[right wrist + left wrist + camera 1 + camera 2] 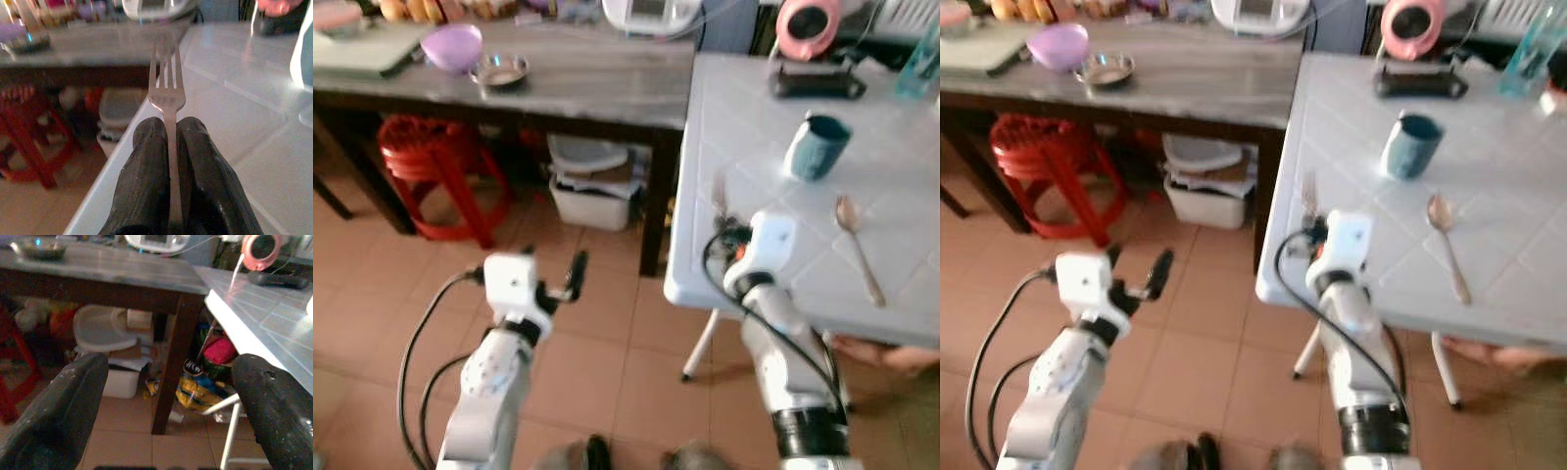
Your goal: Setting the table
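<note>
Right wrist view: right gripper (168,147) clenched on a fork (166,83), tines forward, over the white table (901,176) edge. Left gripper (166,396) spread wide, empty. Spoon (858,245) and blue cup (817,145) on the table.

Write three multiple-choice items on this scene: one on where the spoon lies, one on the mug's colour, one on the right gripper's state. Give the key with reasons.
1. Where does the spoon lie?
A. on the white table
B. on the floor
C. in the mug

2. What colour is the mug?
A. red
B. teal blue
C. yellow

3. What is the right gripper doing?
A. hanging open
B. gripping the mug
C. clamping a fork

Key: 1 A, the spoon rests on the tabletop beside the mug. 2 B, its body is teal blue. 3 C, both black fingers press the fork's handle, tines pointing forward.
</note>
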Available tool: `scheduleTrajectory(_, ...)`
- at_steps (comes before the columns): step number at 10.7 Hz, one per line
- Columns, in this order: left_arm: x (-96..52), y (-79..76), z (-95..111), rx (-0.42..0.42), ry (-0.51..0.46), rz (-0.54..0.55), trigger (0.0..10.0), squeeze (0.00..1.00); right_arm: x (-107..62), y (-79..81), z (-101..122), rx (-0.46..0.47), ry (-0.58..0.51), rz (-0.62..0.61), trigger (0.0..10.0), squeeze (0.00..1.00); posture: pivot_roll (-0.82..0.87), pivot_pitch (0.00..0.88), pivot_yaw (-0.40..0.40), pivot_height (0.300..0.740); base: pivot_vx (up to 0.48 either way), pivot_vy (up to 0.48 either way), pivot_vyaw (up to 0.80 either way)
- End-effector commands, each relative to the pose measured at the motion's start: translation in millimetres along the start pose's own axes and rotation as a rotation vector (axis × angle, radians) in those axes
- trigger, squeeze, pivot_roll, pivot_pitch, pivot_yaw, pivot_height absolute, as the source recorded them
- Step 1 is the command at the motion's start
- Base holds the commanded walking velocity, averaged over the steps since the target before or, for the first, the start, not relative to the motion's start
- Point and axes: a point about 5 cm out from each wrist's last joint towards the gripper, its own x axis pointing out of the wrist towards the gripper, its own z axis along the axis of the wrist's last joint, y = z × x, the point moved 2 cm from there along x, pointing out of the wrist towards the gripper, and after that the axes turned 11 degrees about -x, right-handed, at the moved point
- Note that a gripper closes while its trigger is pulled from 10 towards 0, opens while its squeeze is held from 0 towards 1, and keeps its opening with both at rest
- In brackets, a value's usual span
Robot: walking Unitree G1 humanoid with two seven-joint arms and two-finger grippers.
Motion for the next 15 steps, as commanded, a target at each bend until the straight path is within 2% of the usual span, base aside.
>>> scheduleTrajectory(1,-2.0,-0.2,-1,0.009,0.008,-0.002,10.0,0.00,0.2,-3.2,3,0.007,-0.015,-0.010,0.0,0.00,-0.04,0.156,0.049,0.740,0.398,0.270,0.00)
scheduleTrajectory(4,-0.9,-1.5,0,0.036,-0.003,-0.005,10.0,0.00,0.2,-7.0,7,-0.002,-0.028,-0.022,0.0,0.00,-0.04,0.153,0.046,0.740,0.425,0.090,0.00)
scheduleTrajectory(6,-0.2,4.8,-1,0.030,0.000,0.045,10.0,0.00,-1.9,-5.8,5,-0.003,-0.024,-0.018,0.0,0.00,-0.04,0.149,0.044,0.740,0.441,0.000,0.00)
scheduleTrajectory(8,2.4,10.8,0,0.039,-0.005,0.084,10.0,0.00,-2.8,-4.2,7,-0.032,-0.039,-0.001,0.0,0.00,-0.05,0.149,0.042,0.740,0.328,0.349,0.00)
scheduleTrajectory(10,2.8,10.8,1,0.057,-0.007,0.088,10.0,0.00,-3.5,-4.6,7,-0.035,-0.040,0.000,0.0,0.00,-0.05,0.149,0.040,0.740,0.000,0.420,0.00)
scheduleTrajectory(11,3.1,10.7,0,0.061,-0.006,0.091,10.0,0.00,-4.1,-4.3,7,-0.041,-0.040,0.005,8.2,0.00,-0.05,0.148,0.038,0.740,0.000,0.420,0.00)
scheduleTrajectory(12,3.2,10.6,0,0.071,-0.008,0.093,10.0,0.00,-4.1,-3.8,8,-0.049,-0.041,0.010,10.0,0.00,-0.05,0.148,0.037,0.740,0.000,0.420,0.00)
scheduleTrajectory(15,4.1,7.3,1,0.102,-0.015,0.083,10.0,0.00,-4.7,-4.5,9,-0.057,-0.046,0.009,10.0,0.00,-0.05,0.147,0.034,0.740,0.186,0.400,0.00)
